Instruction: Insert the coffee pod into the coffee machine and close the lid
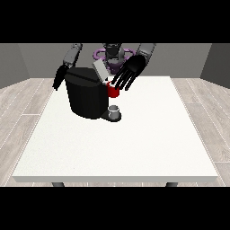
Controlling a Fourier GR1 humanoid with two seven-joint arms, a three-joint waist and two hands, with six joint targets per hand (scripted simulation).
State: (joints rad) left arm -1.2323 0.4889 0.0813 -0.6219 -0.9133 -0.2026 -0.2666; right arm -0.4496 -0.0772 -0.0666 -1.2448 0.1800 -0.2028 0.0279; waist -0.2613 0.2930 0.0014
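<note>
Open hand hovering at the lid

The hand at the view's right (129, 71), fingers spread and holding nothing, sits just beside the raised lid (99, 70) of the coffee machine (85, 93); a grey thing (114, 109), perhaps the pod, lies below it. Best press squarely.

The scene is seen from a single front view, set across the surface (112, 148) from the robot (112, 54) and raised, looking down and toward it. The whole white top is taken in, with the near edge low in the frame. The robot is shown small at upper centre. No second view is given.
</note>
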